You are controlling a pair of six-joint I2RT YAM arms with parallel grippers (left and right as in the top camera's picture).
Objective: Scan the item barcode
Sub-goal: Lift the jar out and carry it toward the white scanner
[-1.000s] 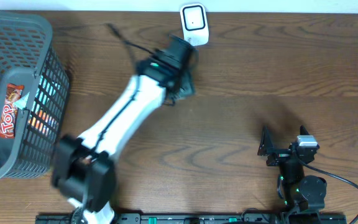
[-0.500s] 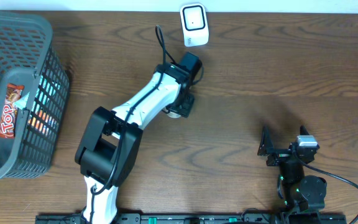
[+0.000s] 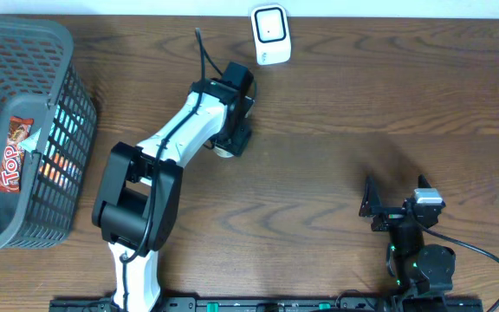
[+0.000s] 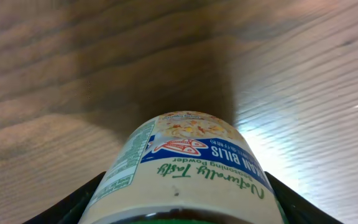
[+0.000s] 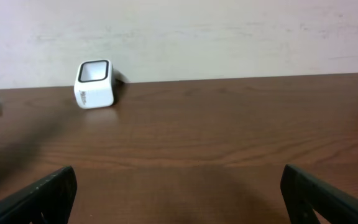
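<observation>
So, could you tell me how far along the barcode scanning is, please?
Done: the seasoning jar is picked up, clamped between the left fingers. In hand: it is held just short of the white scanner. Left: presenting the barcode to the scanner; I cannot see a barcode in any view. The right fingers are open and empty.

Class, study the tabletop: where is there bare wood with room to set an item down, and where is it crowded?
Bare wood runs right of the scanner along the far edge, above the right gripper. Another patch lies between the basket and the left arm. Crowded: below the scanner, where the left gripper holds the seasoning jar.
</observation>
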